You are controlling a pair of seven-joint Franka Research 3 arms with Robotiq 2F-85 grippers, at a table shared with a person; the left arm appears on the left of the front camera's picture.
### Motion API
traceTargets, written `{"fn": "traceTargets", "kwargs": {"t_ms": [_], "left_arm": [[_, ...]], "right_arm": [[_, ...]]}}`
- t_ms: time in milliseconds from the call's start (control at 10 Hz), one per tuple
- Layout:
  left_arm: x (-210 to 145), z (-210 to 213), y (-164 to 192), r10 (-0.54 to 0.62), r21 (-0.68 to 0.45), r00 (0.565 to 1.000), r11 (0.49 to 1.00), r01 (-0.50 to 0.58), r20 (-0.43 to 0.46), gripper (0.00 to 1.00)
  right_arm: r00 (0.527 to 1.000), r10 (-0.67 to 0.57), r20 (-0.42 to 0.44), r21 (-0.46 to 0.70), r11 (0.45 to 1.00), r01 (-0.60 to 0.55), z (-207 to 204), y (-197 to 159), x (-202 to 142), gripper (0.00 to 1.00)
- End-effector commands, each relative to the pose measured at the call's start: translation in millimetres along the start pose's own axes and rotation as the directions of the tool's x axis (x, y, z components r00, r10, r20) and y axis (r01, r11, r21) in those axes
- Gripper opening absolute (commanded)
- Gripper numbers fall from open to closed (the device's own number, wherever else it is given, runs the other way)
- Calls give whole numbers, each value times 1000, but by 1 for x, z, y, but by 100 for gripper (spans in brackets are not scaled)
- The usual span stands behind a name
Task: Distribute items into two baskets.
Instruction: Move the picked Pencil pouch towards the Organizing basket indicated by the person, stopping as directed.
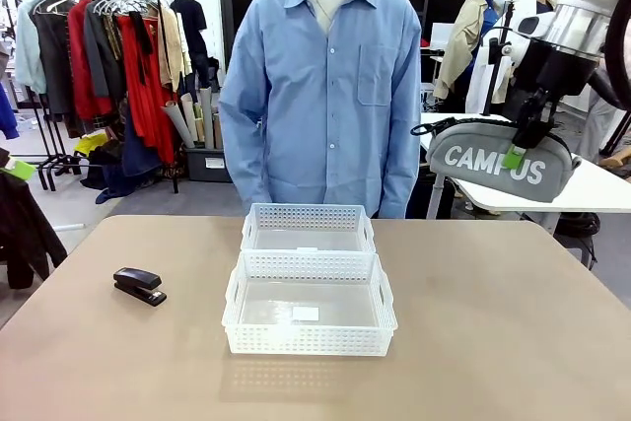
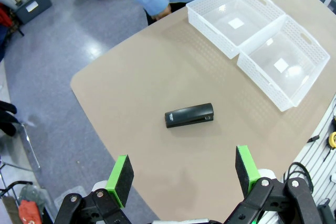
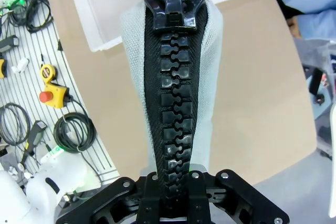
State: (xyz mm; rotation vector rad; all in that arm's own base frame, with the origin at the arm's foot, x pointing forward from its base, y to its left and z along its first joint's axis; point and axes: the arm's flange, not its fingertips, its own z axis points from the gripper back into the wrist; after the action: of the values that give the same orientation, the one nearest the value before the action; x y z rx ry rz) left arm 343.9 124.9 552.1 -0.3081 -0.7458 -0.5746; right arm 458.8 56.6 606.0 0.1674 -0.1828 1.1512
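Right end effector [image 1: 515, 150] is high in the air, up and to the right of the near basket [image 1: 308, 342], and it's clamped tight on the grey CAMPUS pouch [image 1: 473, 160]. The pouch hangs tilted, lettering facing the camera, well clear of the tabletop [image 1: 493, 322]. From the right wrist, the black zipper [image 3: 170, 103] runs straight up between the fingers, the grey fabric bulging on either side, and a corner of a white basket sits far below.

Over on the other side, the black stapler [image 1: 139, 285] lies flat on the tabletop, well apart from the near basket, off to its left. The left end effector [image 2: 184, 174] hovers above that patch with its green pads [image 2: 122, 177] spread wide and nothing between them; the stapler sits lower down, nearer the near basket than the pads are.

The far basket [image 1: 308, 212] sits right behind the near basket, rims touching, both white and perforated. A person [image 1: 320, 86] in a blue shirt stands beyond the near basket, at the tabletop's far edge.
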Motion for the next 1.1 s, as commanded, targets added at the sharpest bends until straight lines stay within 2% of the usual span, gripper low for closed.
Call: {"fn": "traceTargets", "kwargs": {"t_ms": [0,1000], "left_arm": [[0,1,1,-12,-15,1000,1000,13,13,100],[0,1,1,-12,-15,1000,1000,13,13,100]], "right_arm": [[1000,-2,-2,-9,1000,2,1,0,0,0],[1000,-2,-2,-9,1000,2,1,0,0,0]]}}
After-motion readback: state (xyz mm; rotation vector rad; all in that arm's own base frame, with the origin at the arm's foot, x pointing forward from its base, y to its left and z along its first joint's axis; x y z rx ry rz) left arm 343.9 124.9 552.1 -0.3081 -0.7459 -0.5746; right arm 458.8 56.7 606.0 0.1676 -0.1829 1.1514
